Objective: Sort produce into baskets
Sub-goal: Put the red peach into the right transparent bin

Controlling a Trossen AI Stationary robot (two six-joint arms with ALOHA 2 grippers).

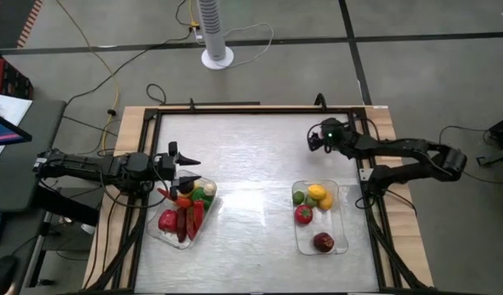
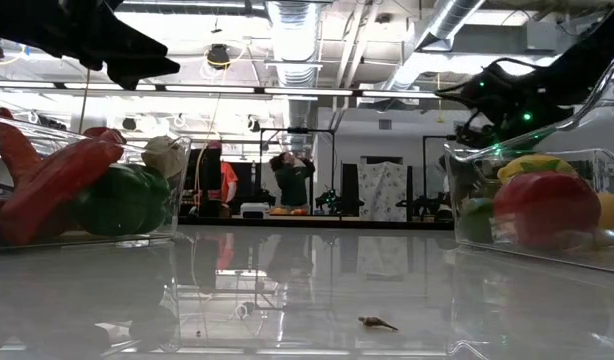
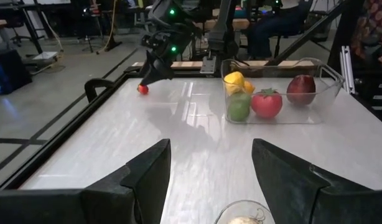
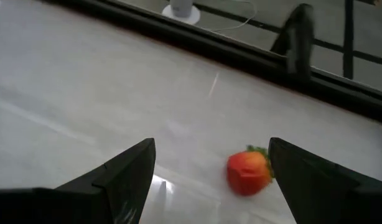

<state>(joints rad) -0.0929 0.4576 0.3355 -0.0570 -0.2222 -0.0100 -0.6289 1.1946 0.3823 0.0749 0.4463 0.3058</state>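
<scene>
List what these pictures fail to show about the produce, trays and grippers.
- Strawberry: in the high view the right gripper covers it.
- Left tray: pieces are piled in the high view, so lower ones cannot be counted; the low view cuts it at the edge.
- Pale piece: cut off by the left wrist view's edge, unidentifiable.
- Left gripper: open above that tray, holding nothing.

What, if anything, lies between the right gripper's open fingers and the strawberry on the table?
Nothing visible does. The right gripper hangs open just short of the strawberry, which lies alone on bare table, apart from both fingers. It is closer to one finger.
</scene>
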